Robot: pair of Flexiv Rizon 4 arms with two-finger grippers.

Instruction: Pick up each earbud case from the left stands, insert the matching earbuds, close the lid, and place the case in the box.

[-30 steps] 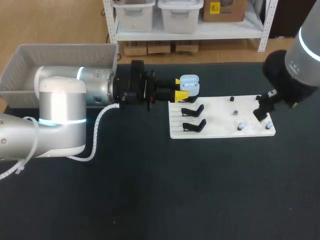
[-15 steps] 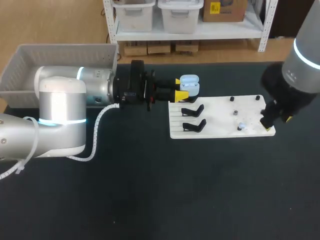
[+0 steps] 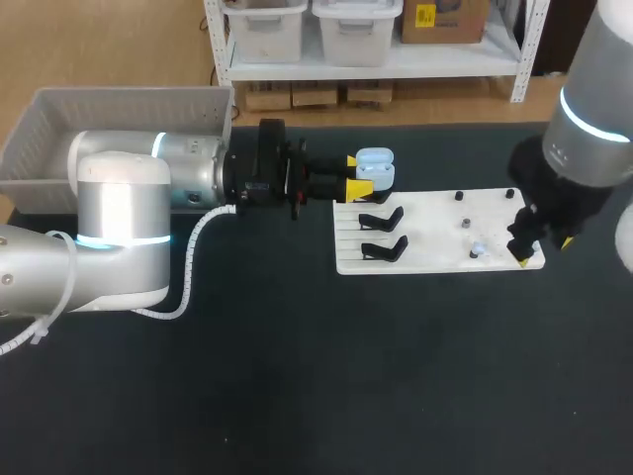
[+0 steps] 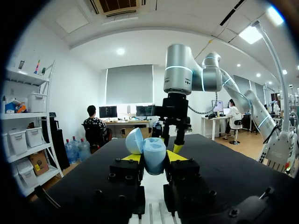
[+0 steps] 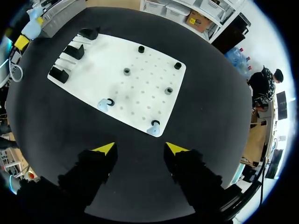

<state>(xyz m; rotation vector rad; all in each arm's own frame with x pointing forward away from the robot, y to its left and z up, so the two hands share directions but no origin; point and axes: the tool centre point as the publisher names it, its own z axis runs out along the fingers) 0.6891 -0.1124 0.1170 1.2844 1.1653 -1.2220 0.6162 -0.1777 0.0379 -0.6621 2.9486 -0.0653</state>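
L: left gripper (image 3: 353, 175) clamps open-lidded pale-blue plastic earbud case (image 3: 374, 168), presented for loading | R: right gripper (image 5: 140, 148) spread above small pale-blue earbud (image 5: 153, 129) at white pegboard (image 5: 140, 93) near-right corner, probably to pick

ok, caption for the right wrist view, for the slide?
Right gripper open, hovering just off the white board's corner, two pale blue earbuds on the board ahead.

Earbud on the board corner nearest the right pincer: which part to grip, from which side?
Take the earbud by its blue body, from above with the open right pincer, one finger each side. It sits low by a dark socket at a corner of the white board, so only its top stands free; a sideways approach would likely scrape the board.
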